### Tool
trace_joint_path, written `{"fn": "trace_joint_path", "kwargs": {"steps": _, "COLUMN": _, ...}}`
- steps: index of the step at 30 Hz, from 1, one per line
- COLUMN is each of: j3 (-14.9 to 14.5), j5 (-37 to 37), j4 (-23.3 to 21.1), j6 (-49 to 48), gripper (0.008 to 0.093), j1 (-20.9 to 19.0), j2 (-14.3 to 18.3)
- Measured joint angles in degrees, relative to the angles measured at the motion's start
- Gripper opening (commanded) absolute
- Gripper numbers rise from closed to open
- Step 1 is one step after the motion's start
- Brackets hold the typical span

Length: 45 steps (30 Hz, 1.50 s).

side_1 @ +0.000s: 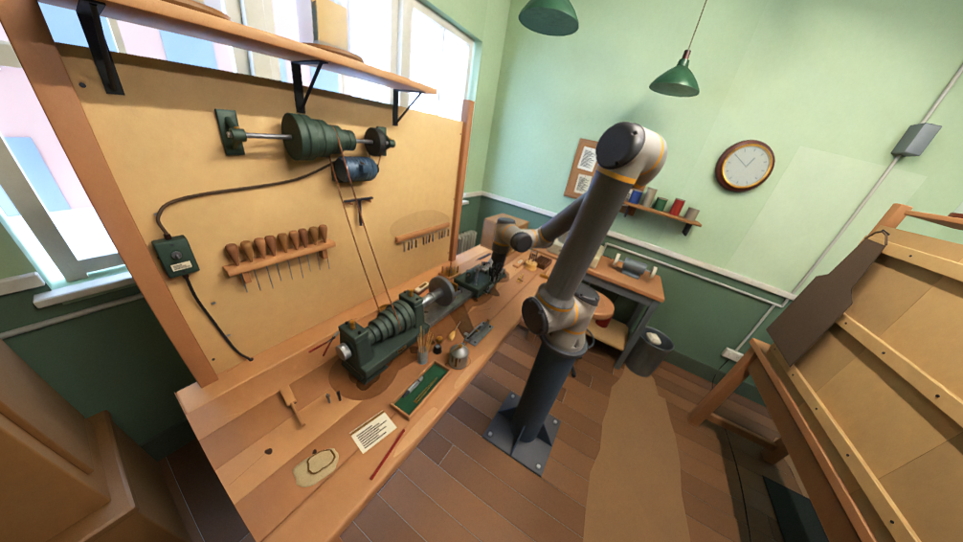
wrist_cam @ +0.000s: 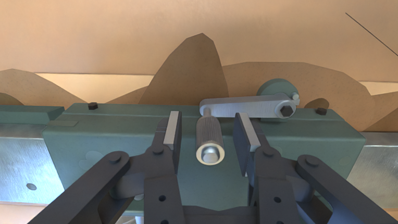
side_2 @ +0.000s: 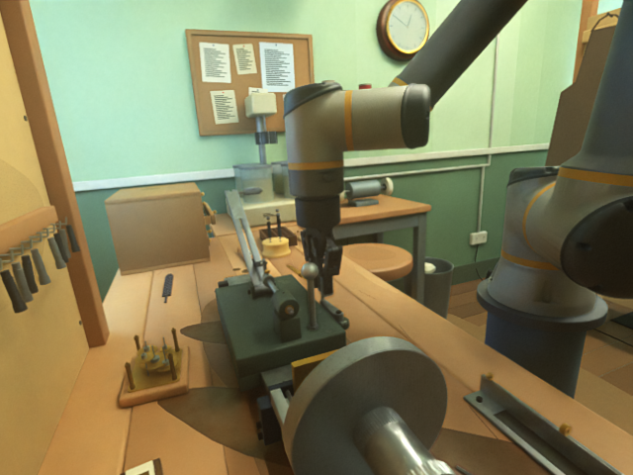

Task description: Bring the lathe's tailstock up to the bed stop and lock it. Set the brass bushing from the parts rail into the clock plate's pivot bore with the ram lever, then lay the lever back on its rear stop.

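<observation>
The knurled grip of the lock handle (wrist_cam: 210,139) stands between the fingers of my gripper (wrist_cam: 207,139), on the front side of the green tailstock (wrist_cam: 195,144). The gripper is open and holds nothing. The handle's flat silver arm (wrist_cam: 248,107) runs to a hex bolt on the tailstock's top edge. Seen from the second side camera, the gripper (side_2: 322,266) hangs at the tailstock (side_2: 278,327), just behind the upright ball-topped ram lever (side_2: 309,296). The grey faceplate (side_2: 365,404) stands close in front. The parts rail (side_2: 537,429) lies on the bench to the right.
A cardboard box (side_2: 156,225) stands at the far end of the bench. A brass movement on a wooden stand (side_2: 153,368) sits left of the tailstock. The lathe headstock (side_1: 380,337) is further along the bed. Chisels hang on the backboard.
</observation>
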<state>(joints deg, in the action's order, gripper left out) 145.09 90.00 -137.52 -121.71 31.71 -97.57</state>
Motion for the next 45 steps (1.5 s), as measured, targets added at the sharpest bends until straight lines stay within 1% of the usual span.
{"fn": "trace_joint_path", "kwargs": {"steps": 8, "j3": 0.0, "j5": 0.0, "j4": 0.0, "j6": 0.0, "gripper": 0.0435, "j1": 0.0, "j2": 0.0}}
{"fn": "trace_joint_path", "kwargs": {"steps": 26, "j3": 0.0, "j5": 0.0, "j4": 0.0, "j6": 0.0, "gripper": 0.008, "j1": 0.0, "j2": 0.0}}
{"fn": "trace_joint_path", "kwargs": {"steps": 45, "j3": 0.1, "j5": -0.1, "j4": -0.1, "j6": -0.1, "gripper": 0.008, "j1": 0.1, "j2": -0.2}}
